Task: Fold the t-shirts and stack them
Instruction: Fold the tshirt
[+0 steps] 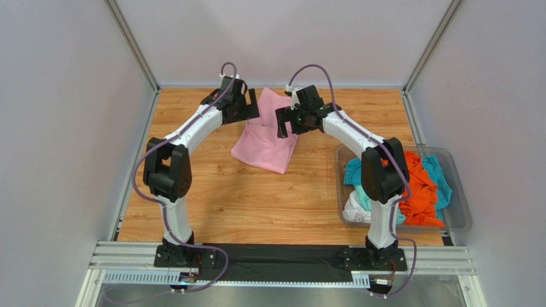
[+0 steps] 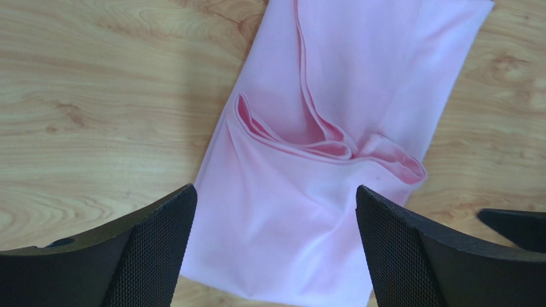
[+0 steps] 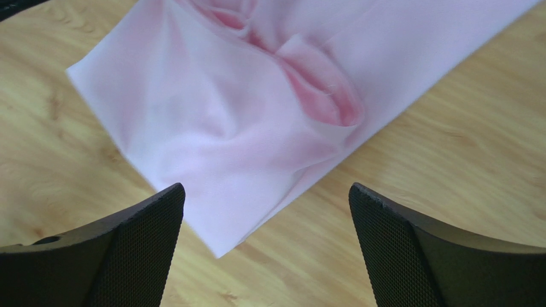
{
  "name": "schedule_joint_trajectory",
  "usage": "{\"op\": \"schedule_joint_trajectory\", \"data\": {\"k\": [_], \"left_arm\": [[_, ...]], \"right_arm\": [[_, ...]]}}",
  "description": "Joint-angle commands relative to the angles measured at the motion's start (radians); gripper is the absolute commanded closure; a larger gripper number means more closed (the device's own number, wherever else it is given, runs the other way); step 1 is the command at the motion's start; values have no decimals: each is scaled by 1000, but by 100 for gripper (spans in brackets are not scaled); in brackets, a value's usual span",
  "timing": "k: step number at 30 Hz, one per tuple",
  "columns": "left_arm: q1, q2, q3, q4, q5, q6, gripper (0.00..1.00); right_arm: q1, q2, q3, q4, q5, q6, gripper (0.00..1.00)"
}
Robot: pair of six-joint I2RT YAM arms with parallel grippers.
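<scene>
The light pink t-shirt (image 1: 264, 142) lies partly folded on the wooden table at the back middle. My left gripper (image 1: 248, 109) hovers open over its far left part; in the left wrist view the pink cloth (image 2: 307, 192) lies between and below the spread fingers (image 2: 154, 243). My right gripper (image 1: 285, 121) hovers open over its right edge; in the right wrist view a corner of the pink shirt (image 3: 218, 160) lies below the spread fingers (image 3: 391, 243). Neither gripper holds cloth. The orange (image 1: 421, 192), teal (image 1: 352, 173) and white (image 1: 356, 208) shirts lie bunched in the bin.
A clear plastic bin (image 1: 459, 220) stands at the right edge of the table, beside the right arm's elbow. Grey walls enclose the table on three sides. Bare wood (image 1: 243, 204) lies between the pink shirt and the arm bases.
</scene>
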Motion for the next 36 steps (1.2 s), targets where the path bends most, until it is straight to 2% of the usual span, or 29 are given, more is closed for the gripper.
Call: {"op": "schedule_joint_trajectory", "data": {"k": [1, 3, 7, 13, 21, 28, 33, 36], "left_arm": [[4, -81, -89, 22, 64, -35, 0], [4, -92, -157, 35, 73, -55, 0], [4, -83, -249, 151, 197, -92, 0], [13, 0, -254, 159, 238, -120, 0], [42, -2, -370, 173, 230, -136, 0], [42, -35, -476, 207, 256, -150, 0], [42, -106, -596, 223, 287, -173, 0], [39, -216, -717, 239, 285, -184, 0]], "right_arm": [[28, -32, -62, 116, -143, 84, 0], [34, 2, -42, 136, -224, 112, 0], [38, 136, 65, 147, -286, 143, 0], [27, 278, 225, 115, -267, 144, 0], [-31, 370, 300, 88, -154, 172, 0], [-27, 321, 175, 130, -219, 189, 0], [2, 206, -32, 190, -215, 213, 0], [36, 107, -196, 254, -204, 247, 0]]}}
